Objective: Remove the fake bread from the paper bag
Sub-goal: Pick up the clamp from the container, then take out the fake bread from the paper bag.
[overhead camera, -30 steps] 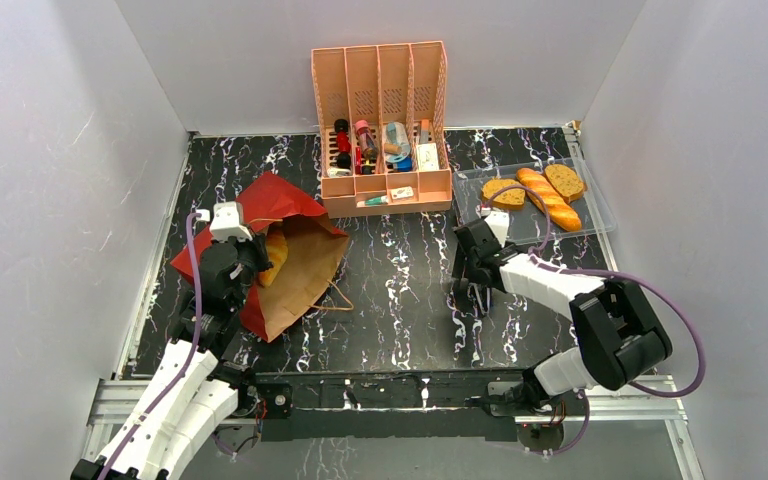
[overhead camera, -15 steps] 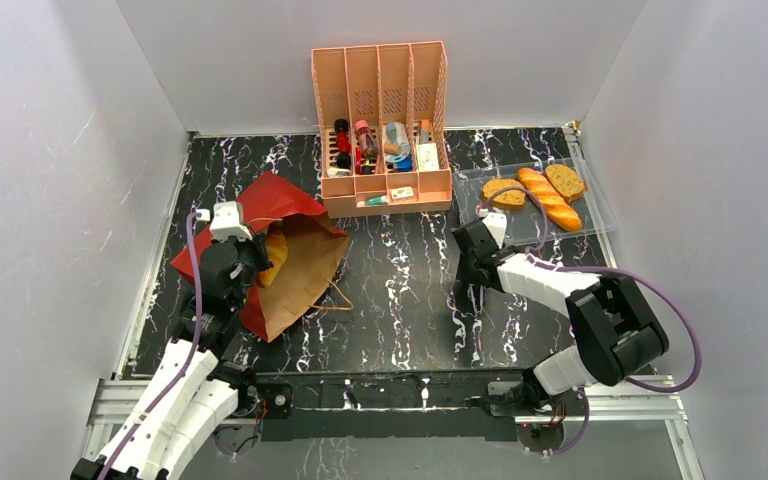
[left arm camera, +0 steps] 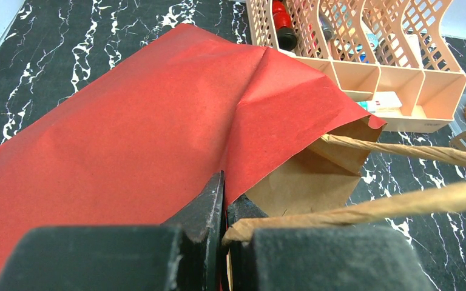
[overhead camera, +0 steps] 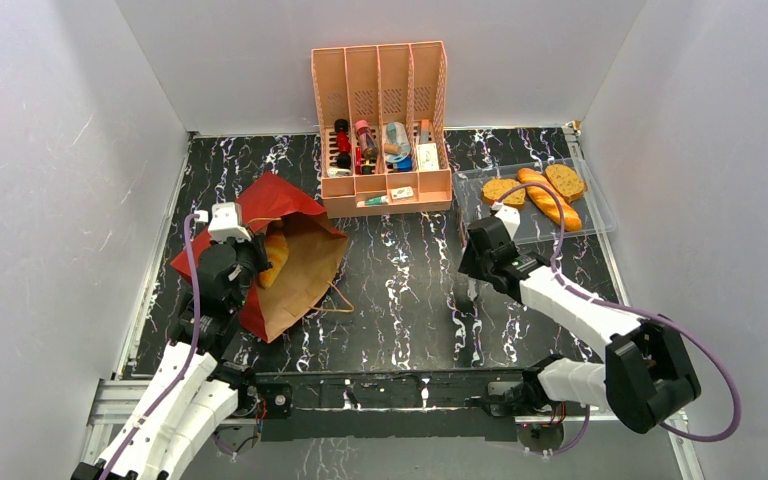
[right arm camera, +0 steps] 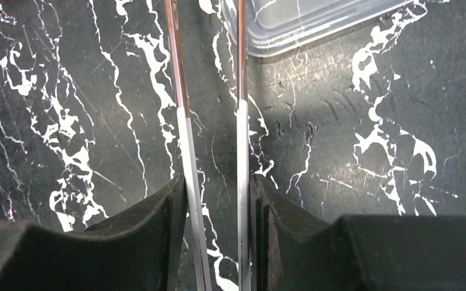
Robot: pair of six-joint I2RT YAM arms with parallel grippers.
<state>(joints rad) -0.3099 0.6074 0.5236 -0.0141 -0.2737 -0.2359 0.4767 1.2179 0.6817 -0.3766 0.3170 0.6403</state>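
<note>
I start with the big black table [overhead camera: 400, 290]. The bag [overhead camera: 300, 270] lies on its side at the left, with its mouth toward the middle. The pink rack [overhead camera: 380, 100] stands at the back. The clear tray [overhead camera: 600, 215] sits at the right with three pieces of bread [overhead camera: 550, 200] on it. My left gripper [left arm camera: 221, 206] is pinched tight on the bag's top edge, next to a handle. My right gripper [right arm camera: 217, 185] hangs over bare table near the tray, its jaws pressed on thin tongs [right arm camera: 182, 91]. One more bread [overhead camera: 276, 256] peeks out just inside the bag's mouth. I think my job now is to bring the tongs over to it. I should hold the mouth up and steady, go in low, take the bread by its middle, and not poke the paper.
</note>
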